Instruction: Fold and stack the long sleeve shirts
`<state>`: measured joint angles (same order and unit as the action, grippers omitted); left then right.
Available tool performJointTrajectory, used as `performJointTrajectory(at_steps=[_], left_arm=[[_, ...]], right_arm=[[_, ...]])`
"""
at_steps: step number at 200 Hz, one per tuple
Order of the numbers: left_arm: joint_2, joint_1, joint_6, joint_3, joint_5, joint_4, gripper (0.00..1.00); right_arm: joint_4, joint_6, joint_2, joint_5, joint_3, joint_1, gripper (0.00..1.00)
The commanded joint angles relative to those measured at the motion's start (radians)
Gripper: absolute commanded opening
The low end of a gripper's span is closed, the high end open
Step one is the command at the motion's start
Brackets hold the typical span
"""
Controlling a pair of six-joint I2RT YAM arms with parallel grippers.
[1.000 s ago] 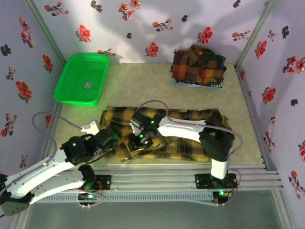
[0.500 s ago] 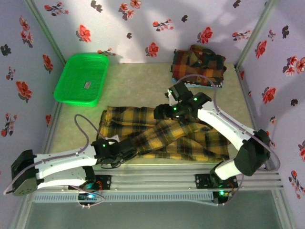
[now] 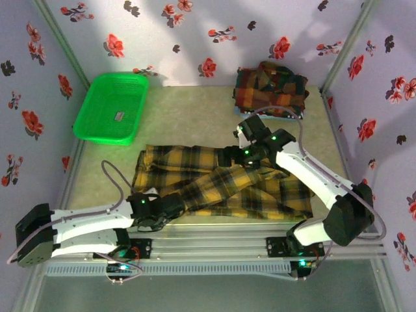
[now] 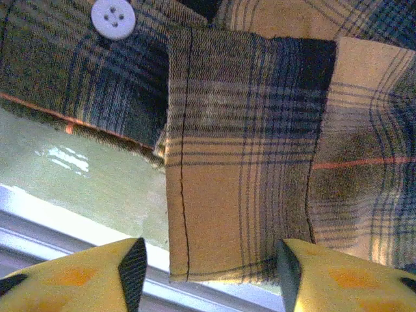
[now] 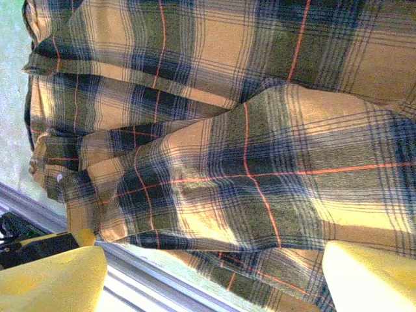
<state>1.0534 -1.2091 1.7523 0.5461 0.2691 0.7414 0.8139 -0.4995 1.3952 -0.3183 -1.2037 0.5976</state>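
Observation:
A mustard-yellow and black plaid long sleeve shirt (image 3: 263, 195) lies spread across the near half of the table, one sleeve (image 3: 208, 185) laid slantwise over its body. My left gripper (image 3: 171, 208) sits low at that sleeve's near end. In the left wrist view the cuff (image 4: 240, 182) lies between its parted fingers (image 4: 133, 270), the left gripper (image 4: 211, 266) open, with a gap on the left side. My right gripper (image 3: 236, 156) hovers open over the shirt's far edge, the plaid (image 5: 260, 162) below the right gripper (image 5: 211, 260) and nothing in it. Folded red, orange and dark green plaid shirts (image 3: 270, 88) are stacked at the back right.
A green plastic basket (image 3: 110, 107) stands at the back left. Flowered walls close in the table on three sides. A metal rail (image 3: 214, 237) runs along the near edge, just under the cuff. Bare tabletop (image 3: 188, 117) lies between basket and stack.
My right gripper has swung from the near left up to the shirt's far side and opened; the sleeve now lies slantwise. My left gripper reached in low at the cuff and its jaws have narrowed.

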Motion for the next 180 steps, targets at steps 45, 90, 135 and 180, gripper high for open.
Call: performJointTrajectory(at_steps=[45,90,135,180], left_arm=[[0.005,0.004,-0.017,0.050,0.160,0.001,0.28],[-0.047,-0.002,-0.101,0.159,0.174,0.140,0.11],[-0.018,0.006,-0.354,0.467,0.333,0.432,0.09],[-0.054,0.114,-0.679,0.516,0.367,0.336,0.10]], right_arm=[[0.024,0.030,-0.039,-0.024,0.026,-0.022,0.87],[0.029,0.046,-0.048,-0.016,0.038,-0.048,0.89],[0.028,0.046,-0.066,0.013,0.073,-0.142,0.99],[-0.019,0.039,-0.074,0.033,0.125,-0.268,0.99]])
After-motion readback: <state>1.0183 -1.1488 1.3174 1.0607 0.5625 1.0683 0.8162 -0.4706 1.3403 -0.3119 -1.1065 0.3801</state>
